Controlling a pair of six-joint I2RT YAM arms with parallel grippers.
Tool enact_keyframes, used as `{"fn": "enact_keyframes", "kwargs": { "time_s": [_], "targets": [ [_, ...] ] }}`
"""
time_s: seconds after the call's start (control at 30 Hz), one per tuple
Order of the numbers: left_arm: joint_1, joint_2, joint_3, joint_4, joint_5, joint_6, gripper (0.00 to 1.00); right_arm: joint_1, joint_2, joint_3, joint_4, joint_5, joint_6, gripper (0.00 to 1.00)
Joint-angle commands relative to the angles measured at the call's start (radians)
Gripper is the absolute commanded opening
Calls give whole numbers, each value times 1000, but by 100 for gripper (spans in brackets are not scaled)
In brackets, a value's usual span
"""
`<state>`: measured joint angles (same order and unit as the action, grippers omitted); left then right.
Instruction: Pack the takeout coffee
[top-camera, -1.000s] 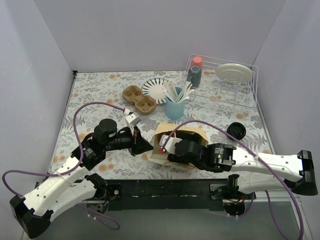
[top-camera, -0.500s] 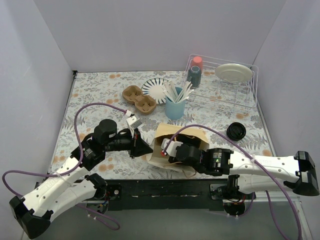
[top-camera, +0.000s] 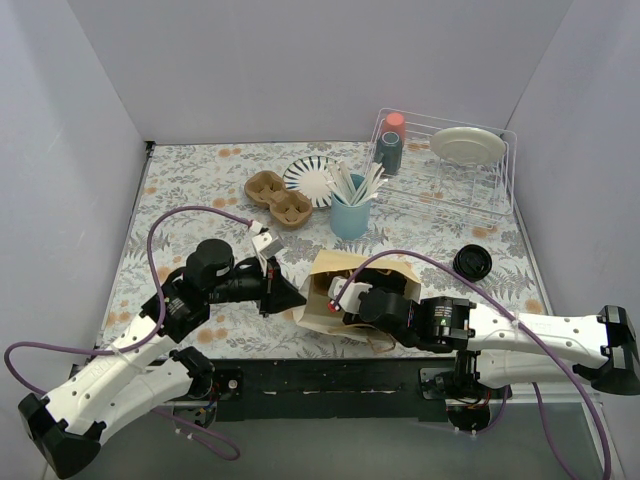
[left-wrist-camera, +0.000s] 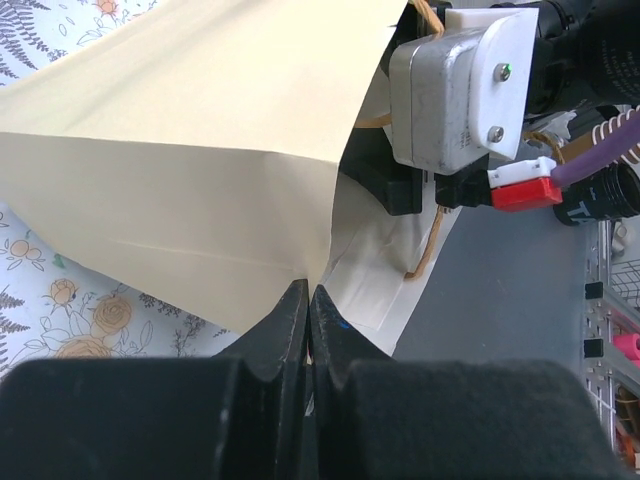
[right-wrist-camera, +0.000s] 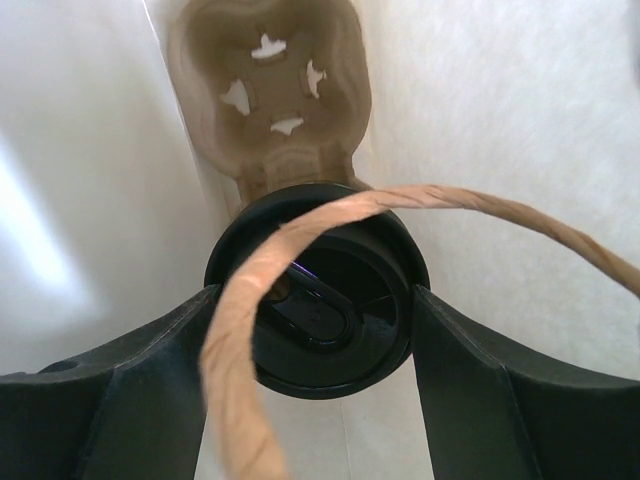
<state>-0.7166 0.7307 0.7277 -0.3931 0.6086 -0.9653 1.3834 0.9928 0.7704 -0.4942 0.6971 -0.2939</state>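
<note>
A brown paper bag (top-camera: 335, 268) stands upright at the table's front centre. My left gripper (top-camera: 296, 297) is shut on the bag's left edge; the wrist view shows the jaws pinched on the paper (left-wrist-camera: 308, 300) with the bag wall (left-wrist-camera: 180, 150) beyond. My right gripper (top-camera: 345, 300) reaches inside the bag. In its wrist view the gripper (right-wrist-camera: 315, 300) is shut on a coffee cup with a black lid (right-wrist-camera: 345, 290). The cup stands by a cardboard cup carrier (right-wrist-camera: 265, 100) inside the bag. The bag's twine handle (right-wrist-camera: 450, 205) crosses in front.
A second cardboard carrier (top-camera: 278, 198), a striped plate (top-camera: 308, 178) and a blue cup of stirrers (top-camera: 350, 212) stand behind the bag. A wire rack (top-camera: 470, 190) at the back right holds a red cup, a teal cup and a plate (top-camera: 467, 145). A black lid (top-camera: 472, 262) lies to the right.
My right gripper has moved a little further into the bag, and the bag's mouth has shifted slightly. The left gripper has kept its pinch on the bag's edge.
</note>
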Motion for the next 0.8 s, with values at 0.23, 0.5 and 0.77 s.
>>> {"fn": "enact_keyframes", "kwargs": {
  "time_s": [0.23,0.5,0.77],
  "targets": [
    [-4,-53,-36,30,10,62,0,0,-25,-48,-40,44,-28,21],
    [-4,-50,-33,30,23,103,0,-6,-55,-103,31,25,-113,21],
    [-4,-60,-37,36,49,82,0,-26,-37,-135,121,21,-177,20]
  ]
}}
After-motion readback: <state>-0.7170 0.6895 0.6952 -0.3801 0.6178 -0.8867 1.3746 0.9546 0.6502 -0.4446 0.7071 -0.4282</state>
